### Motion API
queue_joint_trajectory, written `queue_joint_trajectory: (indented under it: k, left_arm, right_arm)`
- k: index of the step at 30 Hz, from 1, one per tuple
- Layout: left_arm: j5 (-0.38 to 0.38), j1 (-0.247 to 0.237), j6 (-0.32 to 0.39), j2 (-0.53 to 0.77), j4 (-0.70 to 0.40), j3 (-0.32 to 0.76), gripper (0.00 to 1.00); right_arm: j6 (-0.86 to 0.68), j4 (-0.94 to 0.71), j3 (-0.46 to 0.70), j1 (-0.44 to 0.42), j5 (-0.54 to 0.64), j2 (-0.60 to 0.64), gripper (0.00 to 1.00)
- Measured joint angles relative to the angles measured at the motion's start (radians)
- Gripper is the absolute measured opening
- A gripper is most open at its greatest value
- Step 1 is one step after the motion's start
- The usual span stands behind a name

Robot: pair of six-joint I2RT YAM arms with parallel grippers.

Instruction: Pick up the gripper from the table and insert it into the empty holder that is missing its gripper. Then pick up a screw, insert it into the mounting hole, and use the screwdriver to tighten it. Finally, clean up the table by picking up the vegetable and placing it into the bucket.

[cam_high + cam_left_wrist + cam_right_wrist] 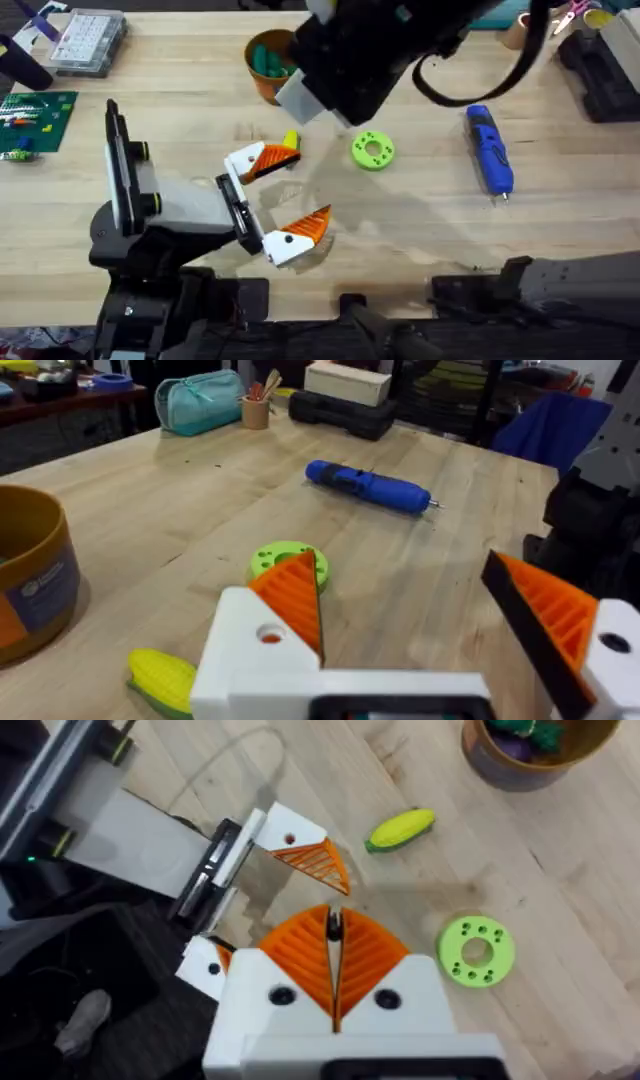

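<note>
Remaining: cleanup. Holder [240,215] carries both orange-padded pieces; screwdriver [489,148] lies on the counter [420,240], well apart. Vegetable [400,828] lies outside the bucket [262,70]. My right fingers [335,965] clenched on nothing; left fingers [320,610] spread wide.

Right gripper [335,935]: orange ribbed pads pressed together, clamped on a small dark silver-tipped bit between them, probably a screw, too small to confirm. Beyond it, the left gripper [300,900] with white fingers and one orange pad [318,863] visible, jaws spread apart, mounted on a black plate fronting a white-grey body [130,830]. Vegetable [400,828], yellow with a green end, lies flat on the bench [560,890], apart from everything. Lime-green holed disc [475,951] lies just beside the right gripper's finger. Bucket [520,765] sits at the bench's far side, with green and purple pieces inside.
</note>
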Motion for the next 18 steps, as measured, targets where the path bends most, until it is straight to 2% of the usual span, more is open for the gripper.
queue_joint_trajectory:
  k: [14,18]
  left_arm:
    - [0.0,0.0,0.0,0.0,0.0,0.0,0.986]
    - [0.0,0.0,0.0,0.0,0.0,0.0,0.986]
  right_arm:
    - [-0.012,-0.008,0.011,0.053,-0.056,0.051,0.007]
    - [-0.015,-0.013,0.048,0.068,-0.059,0.068,0.007]
